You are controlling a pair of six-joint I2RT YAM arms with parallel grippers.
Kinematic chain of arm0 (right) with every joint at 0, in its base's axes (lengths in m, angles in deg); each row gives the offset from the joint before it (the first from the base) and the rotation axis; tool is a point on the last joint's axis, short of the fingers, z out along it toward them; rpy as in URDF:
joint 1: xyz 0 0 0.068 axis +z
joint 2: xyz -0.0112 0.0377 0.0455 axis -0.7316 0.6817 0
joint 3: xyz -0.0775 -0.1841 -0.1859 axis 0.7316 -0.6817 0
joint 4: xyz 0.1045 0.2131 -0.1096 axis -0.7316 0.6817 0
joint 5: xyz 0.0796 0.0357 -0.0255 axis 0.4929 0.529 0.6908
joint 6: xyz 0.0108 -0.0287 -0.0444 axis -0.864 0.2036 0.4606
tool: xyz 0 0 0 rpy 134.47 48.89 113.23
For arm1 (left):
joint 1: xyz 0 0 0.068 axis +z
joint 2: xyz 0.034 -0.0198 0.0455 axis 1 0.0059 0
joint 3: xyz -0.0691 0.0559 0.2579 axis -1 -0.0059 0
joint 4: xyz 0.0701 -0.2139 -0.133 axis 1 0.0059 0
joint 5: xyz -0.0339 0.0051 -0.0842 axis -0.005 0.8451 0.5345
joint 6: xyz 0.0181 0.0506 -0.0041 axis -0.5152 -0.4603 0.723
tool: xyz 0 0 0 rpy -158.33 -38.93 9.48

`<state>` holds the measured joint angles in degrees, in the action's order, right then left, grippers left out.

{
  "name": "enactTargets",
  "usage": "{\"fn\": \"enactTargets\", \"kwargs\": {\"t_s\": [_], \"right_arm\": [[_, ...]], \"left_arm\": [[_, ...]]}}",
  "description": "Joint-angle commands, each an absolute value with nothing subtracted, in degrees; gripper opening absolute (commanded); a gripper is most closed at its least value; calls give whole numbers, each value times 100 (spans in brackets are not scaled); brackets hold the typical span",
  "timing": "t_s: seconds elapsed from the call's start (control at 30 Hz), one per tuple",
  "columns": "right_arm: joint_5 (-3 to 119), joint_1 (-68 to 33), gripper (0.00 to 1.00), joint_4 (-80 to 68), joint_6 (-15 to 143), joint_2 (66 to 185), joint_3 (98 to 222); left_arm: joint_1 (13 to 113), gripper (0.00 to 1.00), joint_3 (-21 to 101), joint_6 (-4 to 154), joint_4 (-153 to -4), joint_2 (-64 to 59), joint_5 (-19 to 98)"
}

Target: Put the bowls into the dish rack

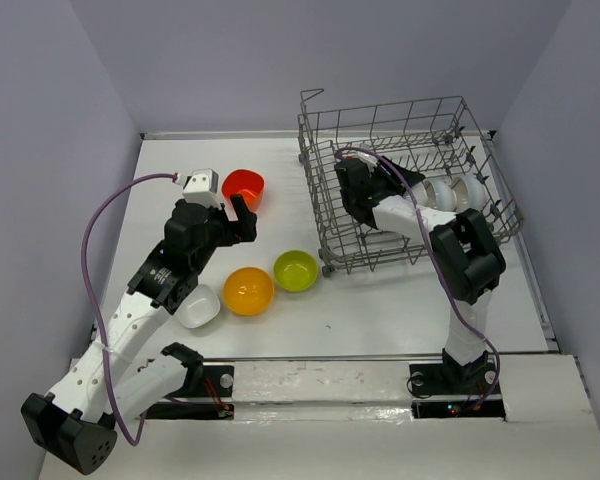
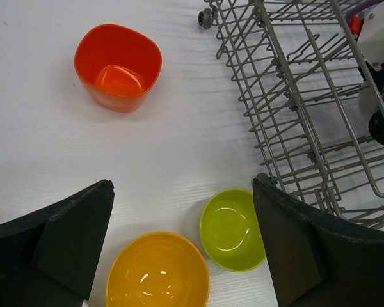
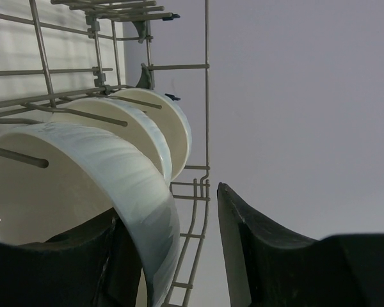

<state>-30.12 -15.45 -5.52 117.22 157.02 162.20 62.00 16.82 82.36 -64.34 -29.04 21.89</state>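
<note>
Four loose bowls (image 1: 248, 290) on table (image 1: 380, 310), right arm (image 1: 465, 255) inside dish rack (image 1: 320, 190)

The bowls are seven: one red-orange bowl (image 1: 243, 187); one orange-yellow bowl (image 1: 248, 290); one lime green bowl (image 1: 296, 270); and four white. Of the white, one is the single white bowl (image 1: 198, 306) seen from above; the other three show in the right wrist view, the nearest white bowl (image 3: 70, 185), the middle white bowl (image 3: 141, 137) and the farthest white bowl (image 3: 174, 121). There is one dish rack (image 1: 320, 190); the arms are two, the left arm (image 1: 130, 320) and the right arm (image 1: 465, 260).
</note>
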Motion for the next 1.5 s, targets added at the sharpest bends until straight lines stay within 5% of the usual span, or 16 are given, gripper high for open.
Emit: {"fn": "enactTargets", "kwargs": {"t_s": [0.0, 0.63, 1.47], "right_arm": [[-3043, -1398, 52, -328, 11458, 15954, 16275], [-2946, -1398, 84, -12, 11107, 16024, 16407], [-1453, -1125, 92, 2466, 8602, 15339, 17620]], "left_arm": [[6180, 99, 1641, 8154, -6610, -2925, 2117], [6171, 99, 1641, 8146, -6602, -2916, 2099], [6171, 99, 1650, 8128, -6558, -2881, 1985]]}}
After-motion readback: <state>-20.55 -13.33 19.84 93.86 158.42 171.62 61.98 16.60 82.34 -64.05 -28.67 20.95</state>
